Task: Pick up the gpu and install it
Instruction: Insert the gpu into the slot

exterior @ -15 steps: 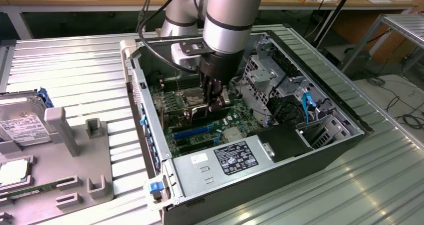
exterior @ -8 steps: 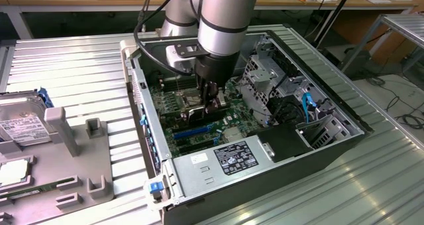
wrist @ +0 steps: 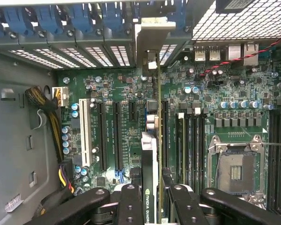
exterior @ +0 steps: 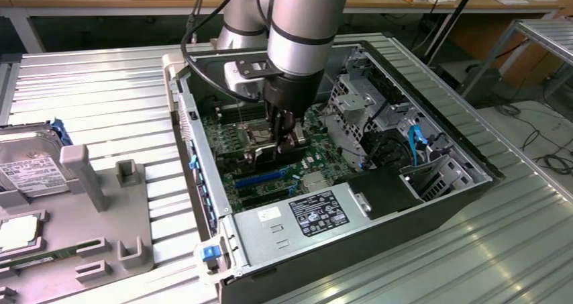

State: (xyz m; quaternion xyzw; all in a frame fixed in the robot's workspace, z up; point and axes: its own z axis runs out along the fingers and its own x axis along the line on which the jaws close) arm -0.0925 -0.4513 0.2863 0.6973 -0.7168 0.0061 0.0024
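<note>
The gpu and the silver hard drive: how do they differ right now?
The gpu stands on edge inside the computer case, clamped by the gripper; the hard drive sits outside it in a grey rack, untouched. The gpu looks dark; the hard drive is silver with a white label.

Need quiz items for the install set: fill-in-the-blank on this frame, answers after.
1. The gripper is shut on the gpu, held edge-on over the ___.
2. The hard drive lies ___ the case, on the exterior view's left.
3. The latches along the case's rear slots are ___.
Missing words: motherboard; outside; blue.
</note>
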